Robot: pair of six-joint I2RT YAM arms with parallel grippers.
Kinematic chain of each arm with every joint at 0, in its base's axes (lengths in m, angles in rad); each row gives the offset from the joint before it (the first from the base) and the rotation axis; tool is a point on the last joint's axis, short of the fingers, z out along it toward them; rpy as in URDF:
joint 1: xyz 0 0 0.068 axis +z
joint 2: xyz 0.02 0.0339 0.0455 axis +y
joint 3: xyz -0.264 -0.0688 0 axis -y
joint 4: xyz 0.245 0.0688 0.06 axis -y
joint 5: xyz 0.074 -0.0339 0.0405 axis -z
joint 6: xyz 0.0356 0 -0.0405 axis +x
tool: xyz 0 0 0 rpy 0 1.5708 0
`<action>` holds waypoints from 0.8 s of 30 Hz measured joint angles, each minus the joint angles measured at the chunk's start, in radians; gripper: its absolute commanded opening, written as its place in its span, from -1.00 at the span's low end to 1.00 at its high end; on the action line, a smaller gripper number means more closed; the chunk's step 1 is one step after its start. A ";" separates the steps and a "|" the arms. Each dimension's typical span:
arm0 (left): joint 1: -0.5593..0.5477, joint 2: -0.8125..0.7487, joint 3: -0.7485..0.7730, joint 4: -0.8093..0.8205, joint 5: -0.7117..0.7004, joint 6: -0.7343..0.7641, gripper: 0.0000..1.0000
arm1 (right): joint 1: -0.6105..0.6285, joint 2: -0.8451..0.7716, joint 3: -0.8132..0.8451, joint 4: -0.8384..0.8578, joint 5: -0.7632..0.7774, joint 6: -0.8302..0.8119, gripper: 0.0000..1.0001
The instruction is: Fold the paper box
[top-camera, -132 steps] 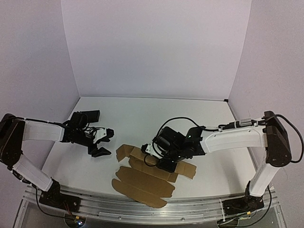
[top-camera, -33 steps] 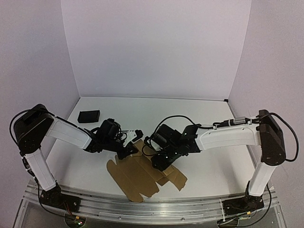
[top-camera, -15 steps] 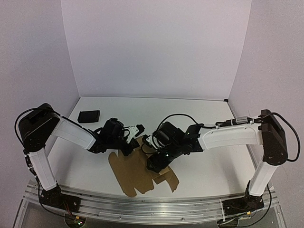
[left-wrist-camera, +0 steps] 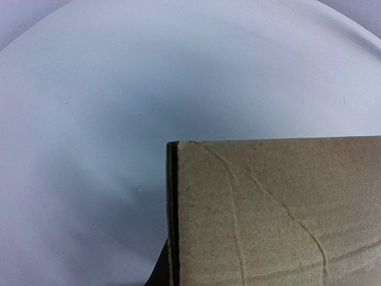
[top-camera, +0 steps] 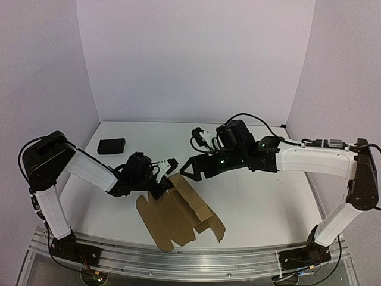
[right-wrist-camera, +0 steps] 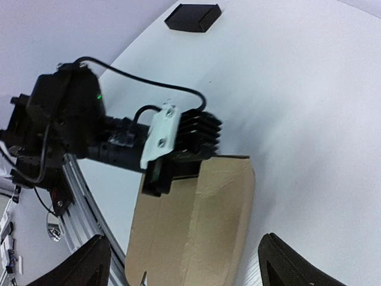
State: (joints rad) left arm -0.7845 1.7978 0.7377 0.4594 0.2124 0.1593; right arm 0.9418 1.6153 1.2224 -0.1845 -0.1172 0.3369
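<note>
Paper box point(top-camera: 176, 215): plain brown cardboard, a die-cut sheet not yet formed into a box; creases and rounded flaps show; lies on the table point(top-camera: 268, 196) at the near centre, just far of the aluminium rail point(top-camera: 250, 258); most of the sheet rests flat, while its right panel appears tilted up along a crease; the far edge of the sheet, near its middle, is the held point; in the left wrist view the cardboard fills the lower right of the frame, with a straight cut edge on its left side and faint wrinkles across its face.

Left gripper point(top-camera: 168, 171): fingers together, clamped on the far edge of the paper box, near its middle; in the right wrist view its black finger and white bracket sit over that edge; its arm reaches in low from the left.

Right gripper point(top-camera: 190, 168): fingers wide apart, nothing between them; apart from the cardboard, just right of the left gripper and far of the sheet; in its own wrist view the two black fingertips point(right-wrist-camera: 95, 262) stand at the lower corners of the frame, the sheet visible below and between them; its arm stretches in from the right.

Black block point(top-camera: 111, 145): small, rectangular, flat on the table at the far left; well apart from the sheet and both grippers.

Table: white surface; pale walls on three sides.
</note>
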 measured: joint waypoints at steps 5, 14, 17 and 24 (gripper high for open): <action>0.000 -0.011 -0.027 0.027 0.006 -0.011 -1.00 | -0.033 0.146 0.020 0.084 0.003 0.079 0.32; 0.000 -0.013 -0.077 0.121 0.009 -0.018 -0.49 | -0.034 0.353 0.045 0.209 -0.066 0.159 0.08; 0.000 -0.013 -0.103 0.188 0.040 0.013 -0.44 | -0.035 0.354 0.043 0.262 -0.094 0.179 0.08; 0.001 -0.004 -0.149 0.330 0.117 0.123 -0.50 | -0.054 0.362 0.019 0.308 -0.148 0.213 -0.01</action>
State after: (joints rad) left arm -0.7833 1.7934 0.5888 0.7897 0.3294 0.2821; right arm 0.8880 1.9774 1.2413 0.1236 -0.2648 0.5503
